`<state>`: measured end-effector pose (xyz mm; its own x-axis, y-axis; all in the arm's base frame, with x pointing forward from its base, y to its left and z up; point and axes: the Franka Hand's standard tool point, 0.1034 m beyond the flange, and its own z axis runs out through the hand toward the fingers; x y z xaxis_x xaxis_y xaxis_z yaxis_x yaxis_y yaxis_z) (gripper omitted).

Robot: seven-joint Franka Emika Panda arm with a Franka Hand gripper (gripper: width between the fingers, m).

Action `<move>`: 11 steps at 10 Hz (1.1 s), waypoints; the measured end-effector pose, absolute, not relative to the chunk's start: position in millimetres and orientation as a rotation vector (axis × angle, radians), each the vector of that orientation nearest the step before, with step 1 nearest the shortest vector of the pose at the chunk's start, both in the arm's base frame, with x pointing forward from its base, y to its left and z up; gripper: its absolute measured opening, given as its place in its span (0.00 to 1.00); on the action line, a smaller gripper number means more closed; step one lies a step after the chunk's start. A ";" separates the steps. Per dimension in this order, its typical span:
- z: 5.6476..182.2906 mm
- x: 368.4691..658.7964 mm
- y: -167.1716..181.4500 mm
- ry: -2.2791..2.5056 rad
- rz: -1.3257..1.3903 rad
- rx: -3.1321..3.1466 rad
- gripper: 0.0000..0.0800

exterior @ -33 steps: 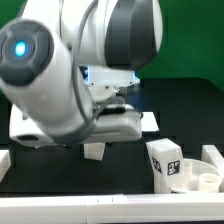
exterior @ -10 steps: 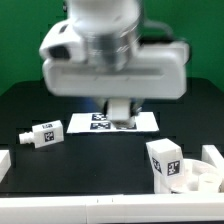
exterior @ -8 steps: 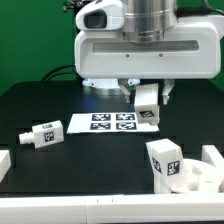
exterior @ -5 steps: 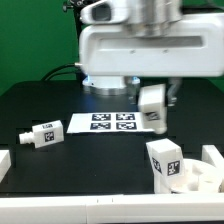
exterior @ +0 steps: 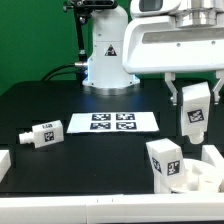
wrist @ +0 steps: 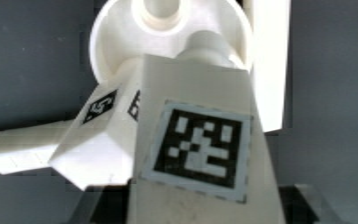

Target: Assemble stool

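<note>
White plastic parts make up the stool, which is unassembled and spread over the black table (exterior: 100, 165).

1. Held leg (exterior: 193, 118): hangs upright in the air, clear of the table, toward the exterior view's right. The gripper (exterior: 193, 98) is clamped on its upper end, one finger on each side. It hangs above the seat ring (exterior: 207, 180) without touching it.
2. Seat ring: lies flat on the table, near the lower corner on the exterior view's right. It is the only receptacle in the scene.
3. Upright leg (exterior: 164, 160): stands against the ring's edge on the exterior view's left, with tags on two visible faces. Whether it is seated in the ring or merely beside it cannot be told.
4. Lying leg (exterior: 41, 134): rests on its side on the table, well apart from the ring, toward the exterior view's left.

The marker board (exterior: 112, 122) lies flat between the lying leg and the held leg, farther back, and nothing rests on it. The arm (exterior: 180, 45) fills the upper part of the exterior view before a green backdrop (exterior: 30, 40).

View differences:
- Only the exterior view shows the lying leg and the marker board.
- The wrist view looks along the held leg at close range. It shows a large tag (wrist: 201, 143) on one face and smaller tags on the upright leg behind it.

Count: three legs, one seat ring, one marker board bearing four tags.
</note>
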<state>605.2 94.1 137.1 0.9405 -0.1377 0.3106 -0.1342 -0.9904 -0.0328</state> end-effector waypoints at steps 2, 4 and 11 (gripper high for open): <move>134.5 615.1 91.4 -0.081 -0.498 -3.159 0.40; 136.1 621.7 104.6 -0.192 -0.532 -3.168 0.40; 132.3 619.3 118.0 -0.275 -0.529 -3.173 0.40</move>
<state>619.3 118.0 132.3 0.9318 0.1814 0.3144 0.1530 -0.9818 0.1129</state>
